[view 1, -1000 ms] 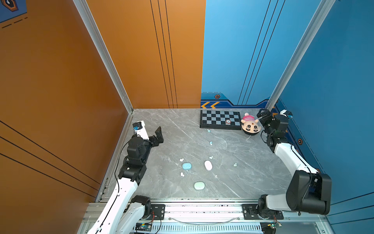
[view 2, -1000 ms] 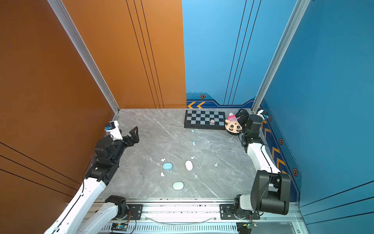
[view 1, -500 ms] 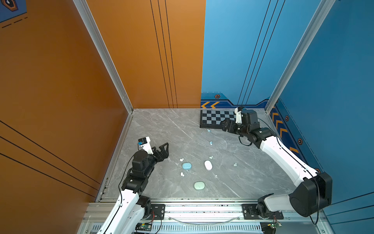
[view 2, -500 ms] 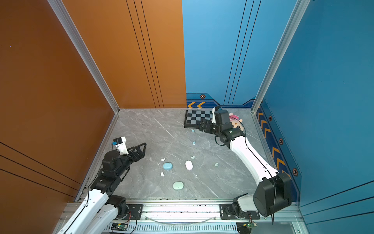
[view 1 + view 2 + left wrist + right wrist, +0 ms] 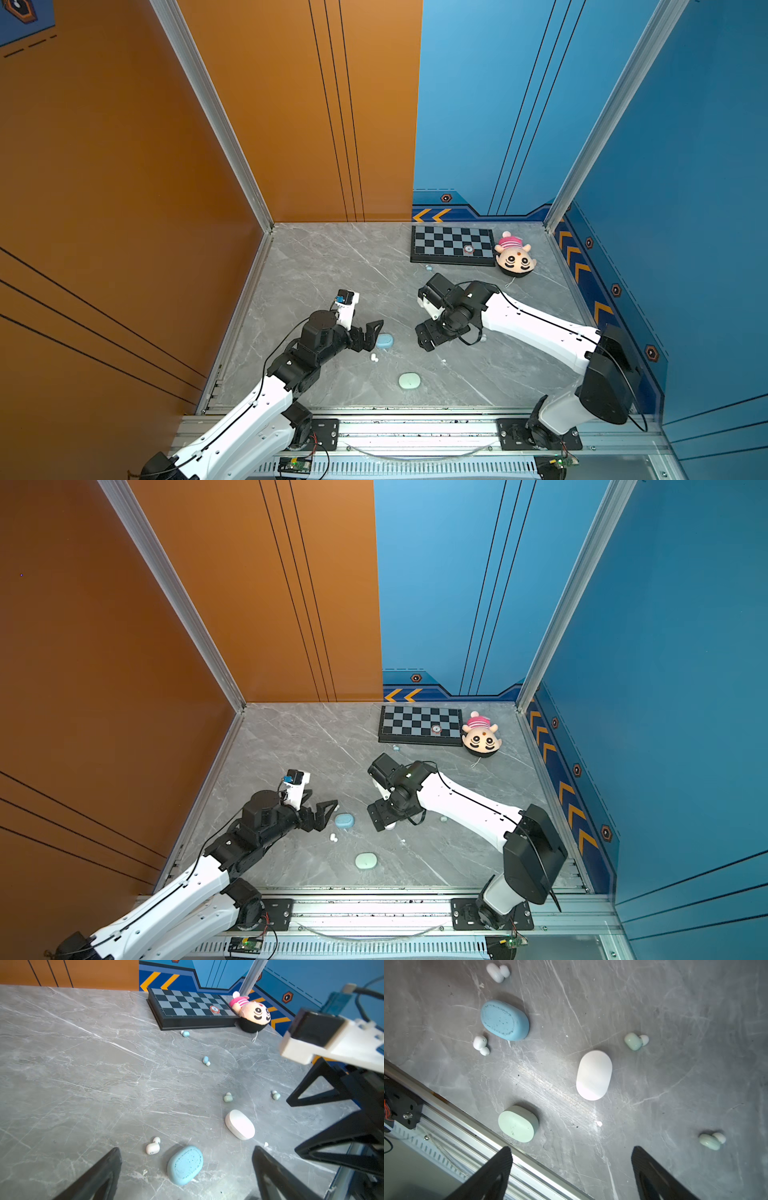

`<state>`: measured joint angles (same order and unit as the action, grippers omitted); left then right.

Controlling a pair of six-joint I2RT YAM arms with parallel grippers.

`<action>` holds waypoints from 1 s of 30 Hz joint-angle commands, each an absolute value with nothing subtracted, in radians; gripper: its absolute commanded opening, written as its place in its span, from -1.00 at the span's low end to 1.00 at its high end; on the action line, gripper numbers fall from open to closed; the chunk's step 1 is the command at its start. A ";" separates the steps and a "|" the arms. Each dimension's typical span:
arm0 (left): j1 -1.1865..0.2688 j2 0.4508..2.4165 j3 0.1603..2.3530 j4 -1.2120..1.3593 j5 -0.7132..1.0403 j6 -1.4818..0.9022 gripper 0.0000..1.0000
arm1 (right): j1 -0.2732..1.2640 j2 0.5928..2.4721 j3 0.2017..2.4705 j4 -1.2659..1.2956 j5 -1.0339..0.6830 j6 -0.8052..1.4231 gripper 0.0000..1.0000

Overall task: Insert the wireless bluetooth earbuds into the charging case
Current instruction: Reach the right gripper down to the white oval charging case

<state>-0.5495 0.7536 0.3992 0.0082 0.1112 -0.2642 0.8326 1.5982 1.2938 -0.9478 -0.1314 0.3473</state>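
Three shut pebble cases lie on the grey floor: blue (image 5: 185, 1164), white (image 5: 593, 1075) and mint (image 5: 409, 380). Loose earbuds are scattered round them: a white one (image 5: 152, 1147) beside the blue case, mint ones (image 5: 634, 1041) (image 5: 710, 1140) near the white case, and blue ones (image 5: 205, 1060) further back. My left gripper (image 5: 374, 334) is open, its fingers well above the table near the blue case (image 5: 384, 340). My right gripper (image 5: 430, 338) is open and empty, pointing down over the white case, which it hides in both top views.
A chessboard (image 5: 451, 245) and a plush doll (image 5: 514, 259) lie at the back right. The aluminium rail (image 5: 415, 419) runs along the front edge, close to the mint case. Orange and blue walls close in the sides.
Both arms swung into the middle. The left gripper came from the left wall to the blue case. The right gripper left the doll's corner and now hangs over the white case.
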 commanded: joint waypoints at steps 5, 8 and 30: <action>-0.574 0.788 0.418 0.028 0.180 -0.169 0.96 | 0.783 1.701 1.404 -1.115 -0.099 0.336 0.77; -0.581 0.809 0.440 0.023 0.182 -0.170 0.96 | 0.794 1.754 1.420 -1.115 -0.089 0.308 0.73; -0.703 0.807 0.474 -0.008 0.004 -0.192 0.96 | 0.807 1.966 1.441 -1.019 -0.086 0.291 0.24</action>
